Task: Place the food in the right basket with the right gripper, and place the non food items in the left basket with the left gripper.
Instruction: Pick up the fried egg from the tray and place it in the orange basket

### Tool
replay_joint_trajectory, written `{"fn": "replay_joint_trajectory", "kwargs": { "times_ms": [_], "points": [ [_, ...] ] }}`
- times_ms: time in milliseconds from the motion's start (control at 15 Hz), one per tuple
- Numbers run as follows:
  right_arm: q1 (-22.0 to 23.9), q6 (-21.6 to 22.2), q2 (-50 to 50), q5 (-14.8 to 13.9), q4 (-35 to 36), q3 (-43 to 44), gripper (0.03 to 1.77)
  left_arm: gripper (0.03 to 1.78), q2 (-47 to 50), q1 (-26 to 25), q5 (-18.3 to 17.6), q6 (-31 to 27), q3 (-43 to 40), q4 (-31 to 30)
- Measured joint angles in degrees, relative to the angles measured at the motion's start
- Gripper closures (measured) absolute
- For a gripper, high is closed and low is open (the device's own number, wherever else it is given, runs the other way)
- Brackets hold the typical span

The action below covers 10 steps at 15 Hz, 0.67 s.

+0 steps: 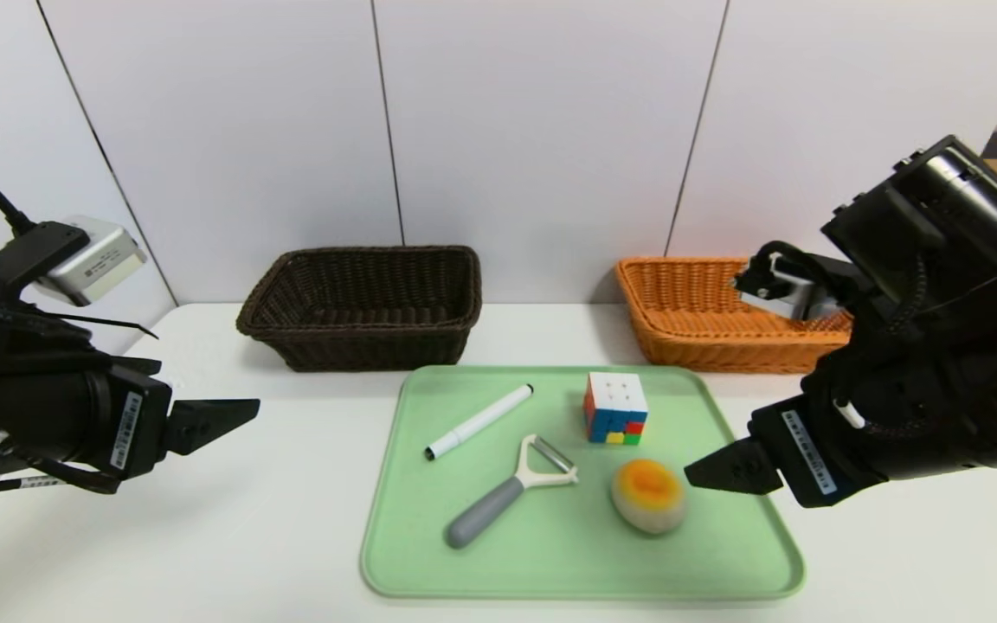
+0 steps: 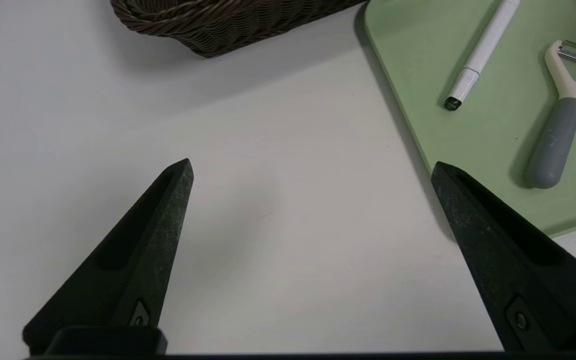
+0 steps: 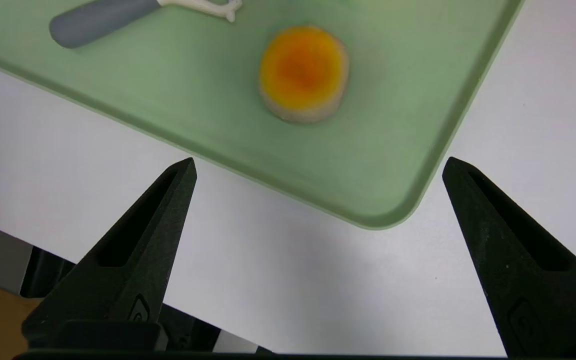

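On a green tray (image 1: 429,562) lie the cream bun with an orange top (image 1: 647,495), a white marker pen (image 1: 479,422), a multicoloured puzzle cube (image 1: 615,407) and a grey-handled Y-peeler (image 1: 507,491). The dark brown left basket (image 1: 364,305) and the orange-tan right basket (image 1: 706,320) stand behind the tray, both with nothing showing inside. My right gripper (image 1: 691,473) hovers open just right of the bun (image 3: 304,73), above the tray's near corner (image 3: 383,215). My left gripper (image 1: 247,407) hangs open over bare table left of the tray, holding nothing; the pen (image 2: 480,52) and peeler (image 2: 555,135) lie beyond it.
The white table (image 1: 273,519) runs to a grey panelled wall behind the baskets. The table's near edge shows in the right wrist view (image 3: 118,290), with dark floor beyond it. Bare table lies between the left gripper (image 2: 310,165) and the tray edge (image 2: 398,125).
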State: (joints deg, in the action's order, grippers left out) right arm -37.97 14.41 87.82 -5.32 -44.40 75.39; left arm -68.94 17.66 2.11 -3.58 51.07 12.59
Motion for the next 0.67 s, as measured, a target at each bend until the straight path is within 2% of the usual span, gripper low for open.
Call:
{"fn": "replay_joint_trajectory", "kwargs": {
  "times_ms": [267,667],
  "points": [
    [-0.5,6.0,6.6,0.2,-3.0,5.3,0.1,0.12,-0.4,1.2,0.0,-0.1,0.1,-0.1],
    [-0.7,8.3,14.6,0.2,-3.0,8.0,0.1,0.12,-1.0,1.4,0.0,-0.1,0.0,-0.3]
  ]
}}
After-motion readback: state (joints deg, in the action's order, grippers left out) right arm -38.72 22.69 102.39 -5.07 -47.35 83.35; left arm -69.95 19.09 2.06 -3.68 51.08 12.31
